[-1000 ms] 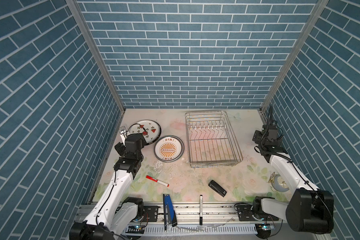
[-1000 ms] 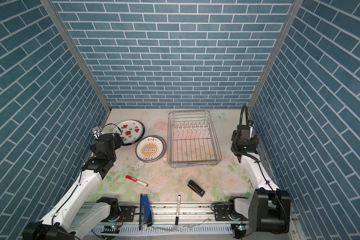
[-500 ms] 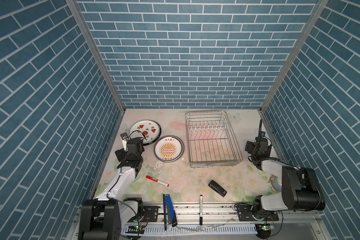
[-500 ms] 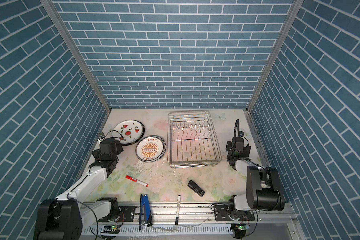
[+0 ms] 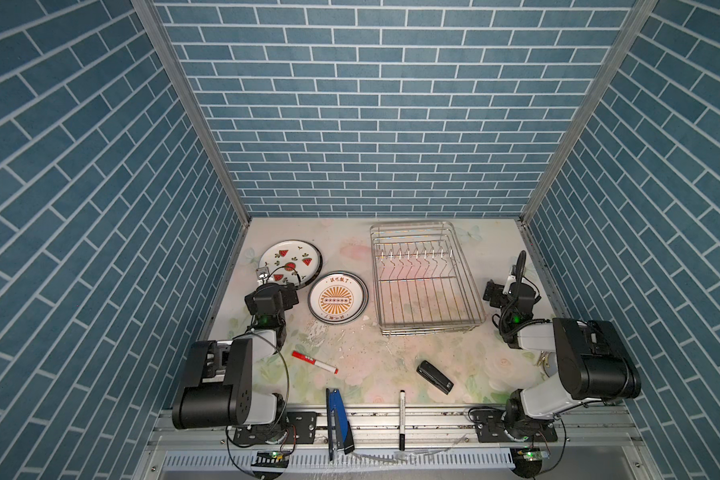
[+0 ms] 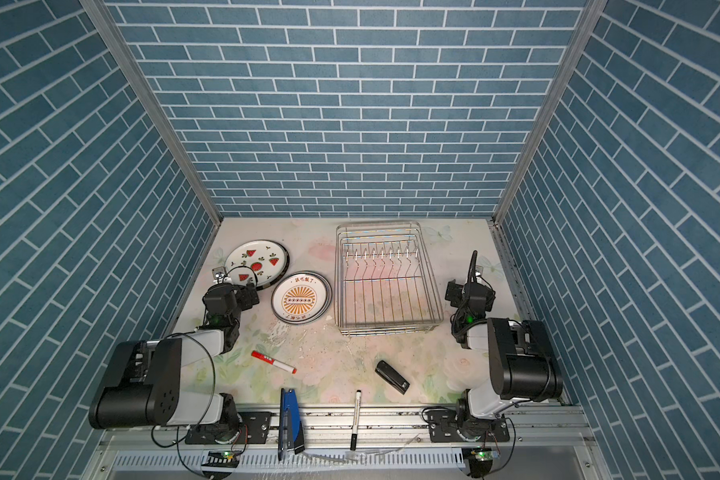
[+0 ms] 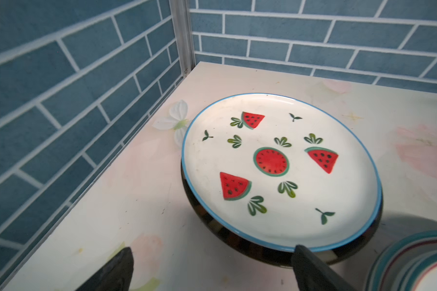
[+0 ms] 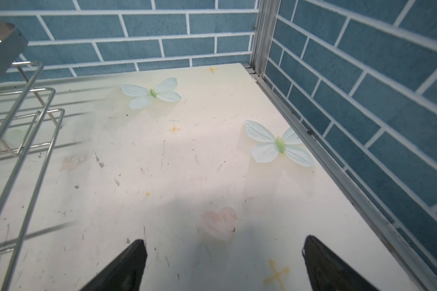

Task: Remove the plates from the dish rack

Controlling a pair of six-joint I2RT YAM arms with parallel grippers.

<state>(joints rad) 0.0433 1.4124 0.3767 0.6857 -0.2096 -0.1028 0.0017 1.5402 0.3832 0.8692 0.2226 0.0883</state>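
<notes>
Item 1: a rectangular silver wire dish rack (image 5: 429,299), right of centre on the pale floral-printed table (image 5: 362,361). Its long axis runs front to back in both top views. We see no plate between its upright prongs.

Item 2: round white plates with dark rims, in two stacks on the table to the left of the rack and apart from it. The watermelon-printed stack (image 5: 289,264) lies further back, and the orange-sunburst stack (image 5: 338,297) lies nearer the rack. We cannot count the plates in either stack.

Item 3: the left end effector (image 7: 212,252), jaws spread wide, holding nothing. The watermelon-printed stack lies straight ahead of it. One finger (image 7: 310,267) sits at the near rim, and we cannot tell whether it touches.

Item 4: the right end effector (image 8: 225,240), jaws spread wide and empty, over bare table just beside the rack's right side.

Assessment: we judge the work still under way. The left arm is nearer the plates and the right arm is nearer the rack. Any coming move would likely be a grasp at a plate. The left arm should approach the stack carefully so that its finger does not drag the rim.
</notes>
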